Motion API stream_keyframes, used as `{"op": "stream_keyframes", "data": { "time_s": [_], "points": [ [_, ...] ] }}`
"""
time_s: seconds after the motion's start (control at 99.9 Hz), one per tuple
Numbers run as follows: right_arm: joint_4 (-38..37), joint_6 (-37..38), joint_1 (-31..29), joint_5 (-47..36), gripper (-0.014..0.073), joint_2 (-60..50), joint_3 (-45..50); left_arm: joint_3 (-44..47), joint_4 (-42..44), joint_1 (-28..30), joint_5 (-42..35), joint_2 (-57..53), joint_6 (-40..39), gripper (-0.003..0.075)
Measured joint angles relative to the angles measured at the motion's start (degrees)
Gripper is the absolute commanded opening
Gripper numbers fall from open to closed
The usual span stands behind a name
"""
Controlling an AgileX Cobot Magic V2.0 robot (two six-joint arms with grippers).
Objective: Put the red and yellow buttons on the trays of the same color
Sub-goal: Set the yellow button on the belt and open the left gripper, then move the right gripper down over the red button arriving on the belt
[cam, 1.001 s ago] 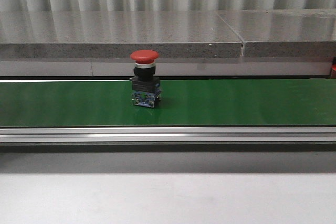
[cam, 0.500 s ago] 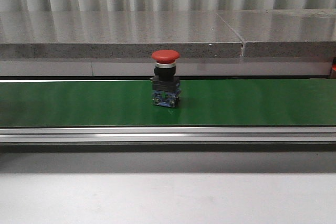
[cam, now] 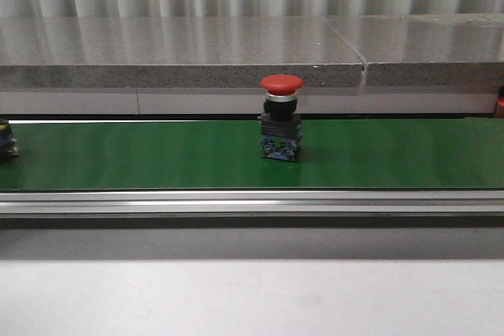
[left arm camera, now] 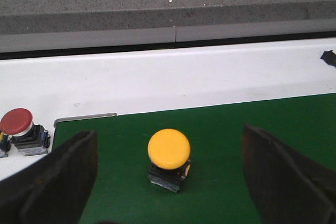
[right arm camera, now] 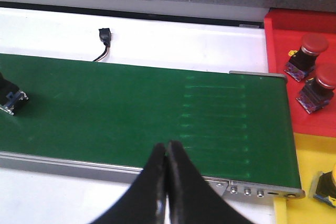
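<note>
1. The job is at the letting-go step: a yellow button (left arm camera: 168, 152) sits on the green belt (cam: 142, 155), right between the wide-apart jaws of the left gripper (left arm camera: 168, 182), and nothing is holding it any more

2. I think the left gripper only needs to move away from the yellow button, leaving it to ride along on the green belt

3. The yellow button stands straight up; its round cap points up and its long line runs up and down

4. A red button (cam: 281, 118) stands on the green belt too, about in the middle of it in the front view, also upright with its red cap on top

5. The right gripper (right arm camera: 167, 182) hangs above the near edge of the green belt with its jaws pressed together and nothing in them; I think it must open before it can take the red button

6. The red tray (right arm camera: 283, 61) sits just past the end of the green belt and already has two red buttons (right arm camera: 310, 72) in it; the yellow tray is right beside the red tray, and something sits at its edge, but too little shows to name it

7. One more red-capped button (left arm camera: 21, 132) rests on the white tabletop (left arm camera: 184, 82) just off the corner of the green belt
</note>
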Motion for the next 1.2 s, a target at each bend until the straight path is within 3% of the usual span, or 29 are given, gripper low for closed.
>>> {"op": "stream_keyframes", "data": {
  "time_s": [0.23,0.37,0.7,0.84,0.961,1.131,1.201],
  "points": [
    [0.00,0.00,0.00,0.00,-0.0067,0.00,0.00,7.36,0.00,0.00,-1.17,-12.35,0.10,0.0501],
    [0.00,0.00,0.00,0.00,-0.0067,0.00,0.00,10.05,0.00,0.00,-1.31,-18.19,0.21,0.0376],
    [0.00,0.00,0.00,0.10,-0.0067,0.00,0.00,13.05,0.00,0.00,-1.30,-23.88,0.21,-0.0022],
    [0.00,0.00,0.00,0.47,-0.0055,0.00,0.00,13.05,0.00,0.00,-1.30,-23.88,0.21,-0.0020],
    [0.00,0.00,0.00,1.10,0.0071,0.00,0.00,13.05,0.00,0.00,-1.30,-23.88,0.21,-0.0020],
    [0.00,0.00,0.00,1.97,0.0414,0.00,0.00,13.05,0.00,0.00,-1.10,-23.88,0.21,-0.0020],
    [0.00,0.00,0.00,2.20,0.0506,0.00,0.00,13.05,0.00,0.00,-0.97,-23.88,0.21,-0.0020]
  ]
}}
